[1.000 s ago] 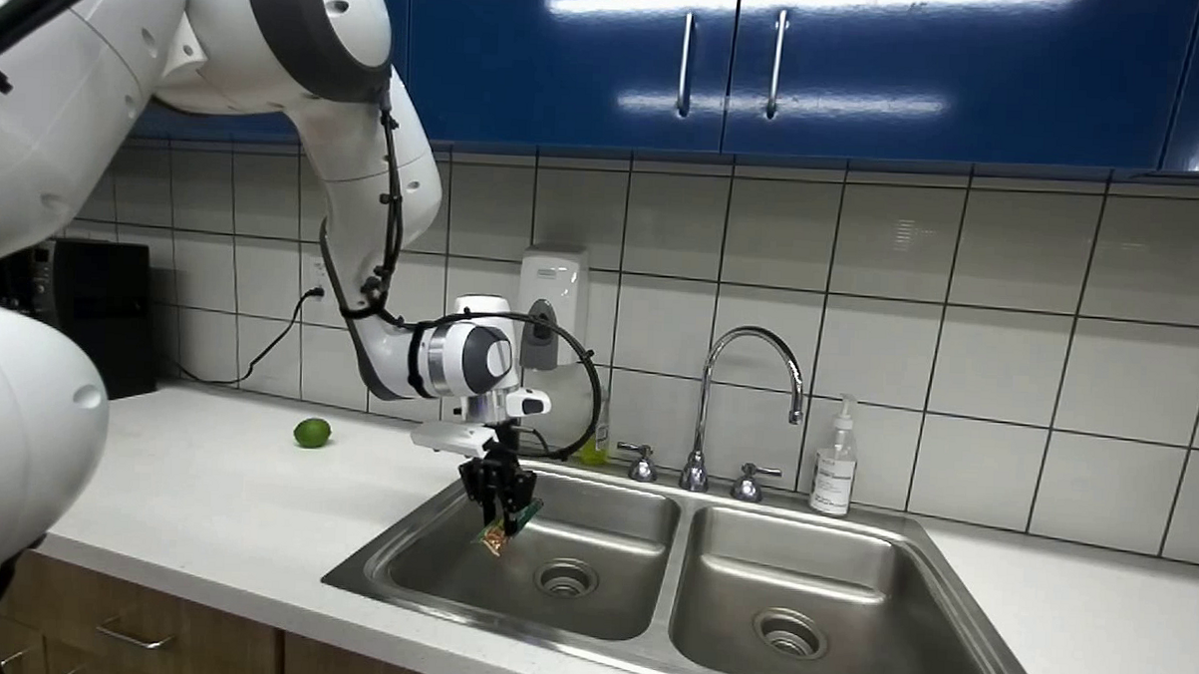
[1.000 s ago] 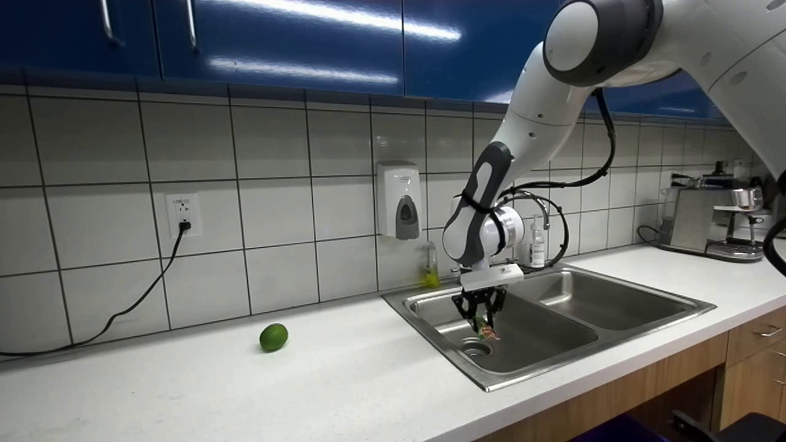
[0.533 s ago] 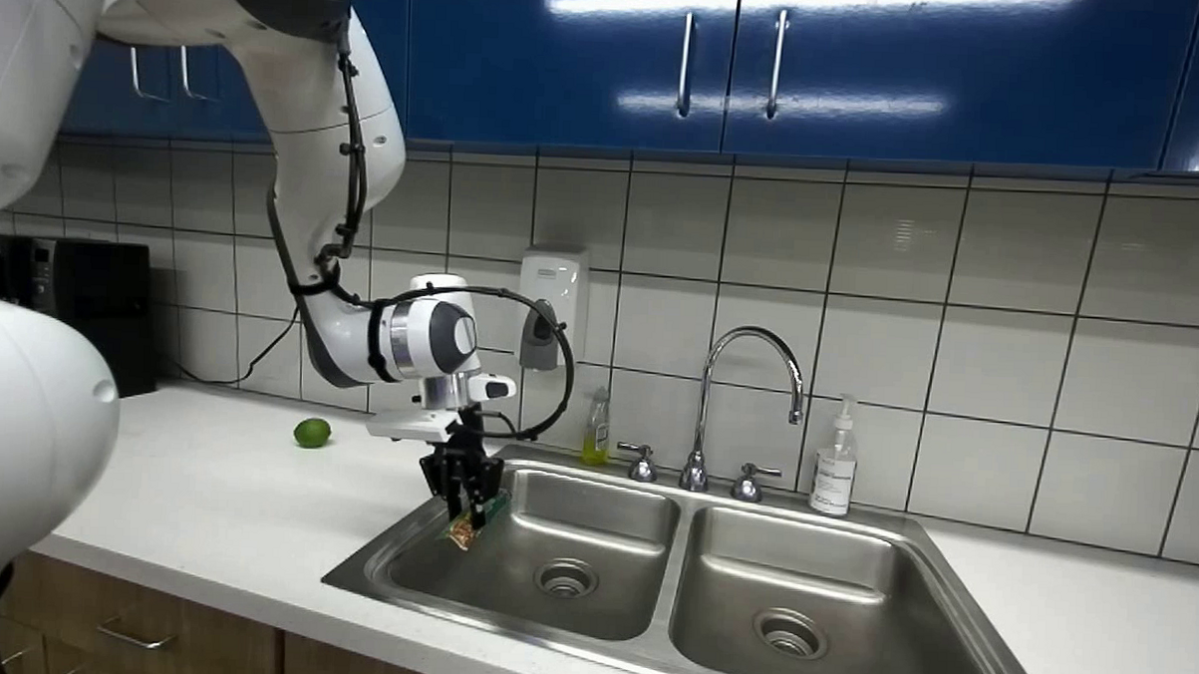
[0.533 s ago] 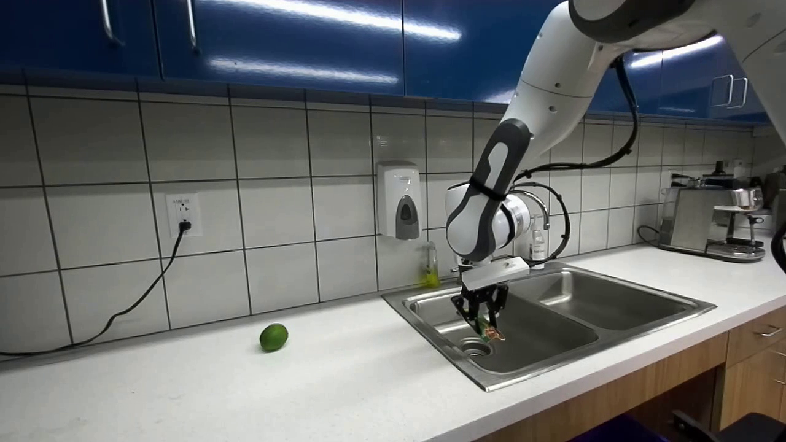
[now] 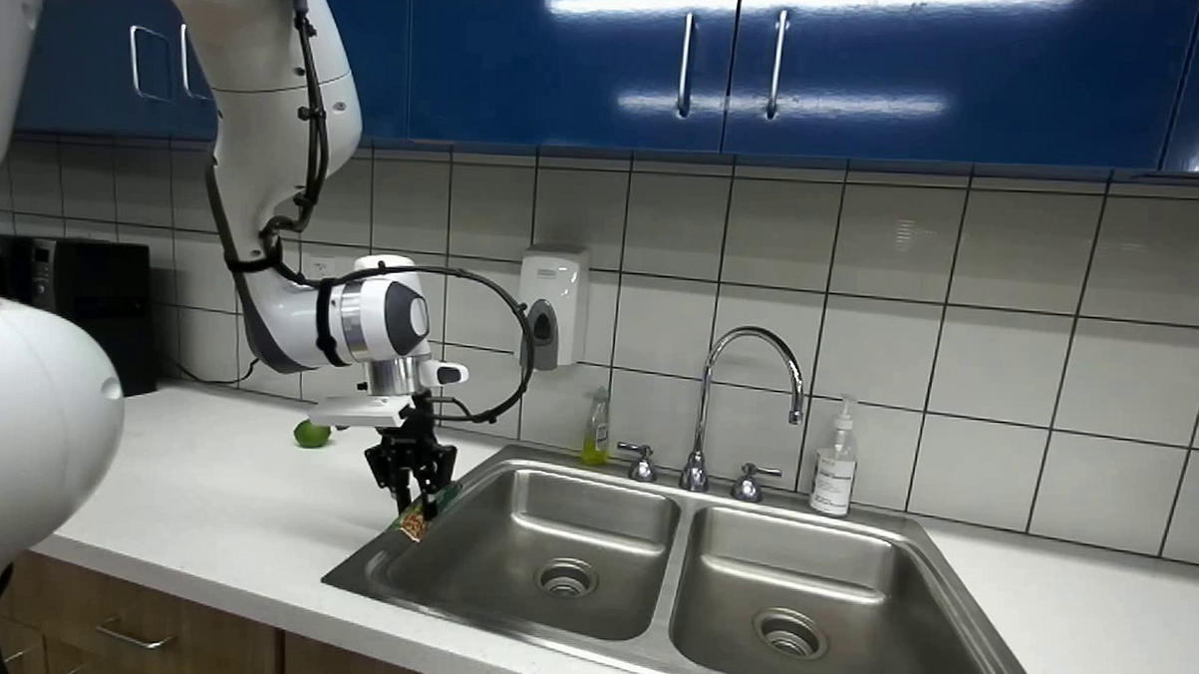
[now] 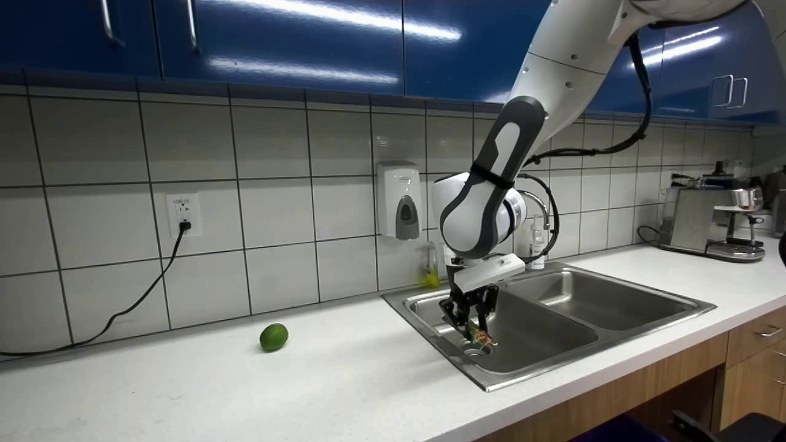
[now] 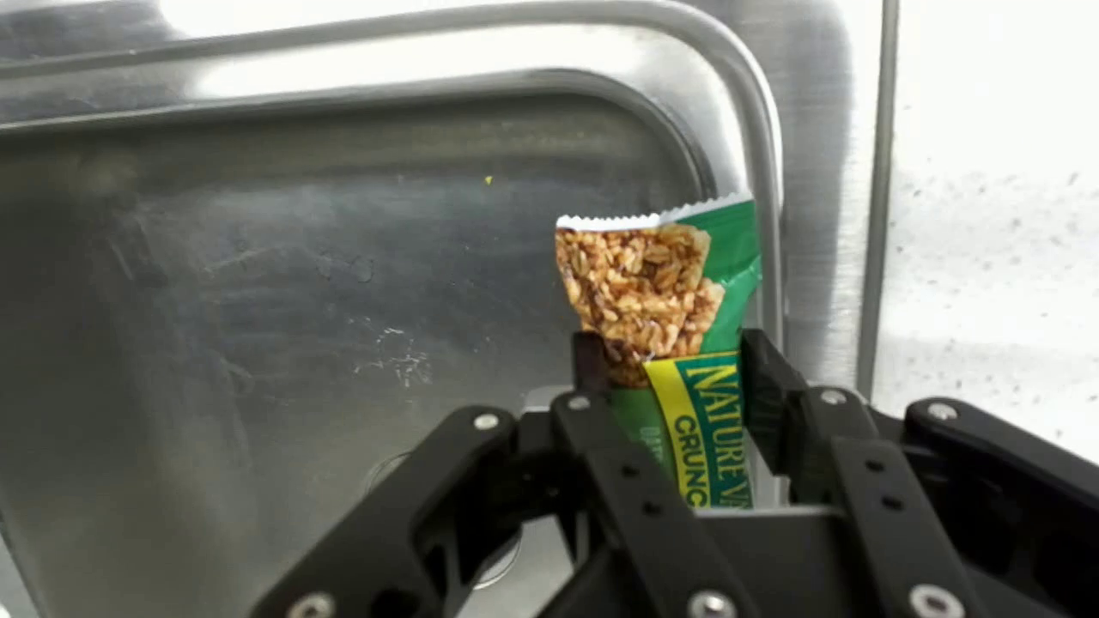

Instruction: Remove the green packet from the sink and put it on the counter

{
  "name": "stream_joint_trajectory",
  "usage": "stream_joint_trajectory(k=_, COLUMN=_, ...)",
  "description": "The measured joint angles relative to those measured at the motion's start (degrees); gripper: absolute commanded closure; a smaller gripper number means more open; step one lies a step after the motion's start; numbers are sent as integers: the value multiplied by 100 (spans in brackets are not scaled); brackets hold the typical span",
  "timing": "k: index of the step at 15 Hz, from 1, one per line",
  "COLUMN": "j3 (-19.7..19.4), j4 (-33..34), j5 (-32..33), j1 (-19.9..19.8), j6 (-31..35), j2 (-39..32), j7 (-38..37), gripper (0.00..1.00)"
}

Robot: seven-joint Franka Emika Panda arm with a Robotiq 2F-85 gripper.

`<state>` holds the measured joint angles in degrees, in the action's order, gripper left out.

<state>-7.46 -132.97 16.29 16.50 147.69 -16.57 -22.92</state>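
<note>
The green packet (image 7: 725, 292), with a brown granola picture on it, is held between the fingers of my gripper (image 7: 674, 360). The gripper is shut on its sides, and its far end sticks out past the fingertips. In both exterior views the packet (image 5: 413, 525) (image 6: 483, 337) hangs in the air below the gripper (image 5: 416, 502) (image 6: 476, 328). It is above the sink (image 5: 673, 579) (image 6: 485, 382). In the wrist view it overlaps the side rim of the basin (image 7: 816, 215). The pale counter (image 5: 225, 494) (image 6: 276, 393) (image 7: 987, 215) lies just beyond that rim.
A round green fruit (image 5: 312, 434) (image 6: 274, 337) lies on the counter by the wall. The chrome faucet (image 5: 701, 420), a yellow-green soap bottle (image 5: 596, 432) and a pump bottle (image 5: 834, 475) stand behind the sink. A coffee machine (image 6: 700, 215) stands farther along.
My gripper has carried the packet from over the basin toward its outer rim, on the green fruit's side. The grip on the packet has stayed shut.
</note>
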Motion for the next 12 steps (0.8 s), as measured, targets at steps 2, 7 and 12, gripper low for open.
stream_joint_trajectory(k=2, j3=162, j4=-32, j5=9, j1=2, j6=-1, j2=7, j7=5, gripper=84)
stream_joint_trajectory(k=7, j3=563, j4=-55, j5=33, j1=21, j6=-6, j2=2, j7=58, gripper=84)
stream_joint_trajectory(k=12, j3=912, j4=-56, j5=36, j1=98, j6=-6, j2=-31, j7=183, gripper=84)
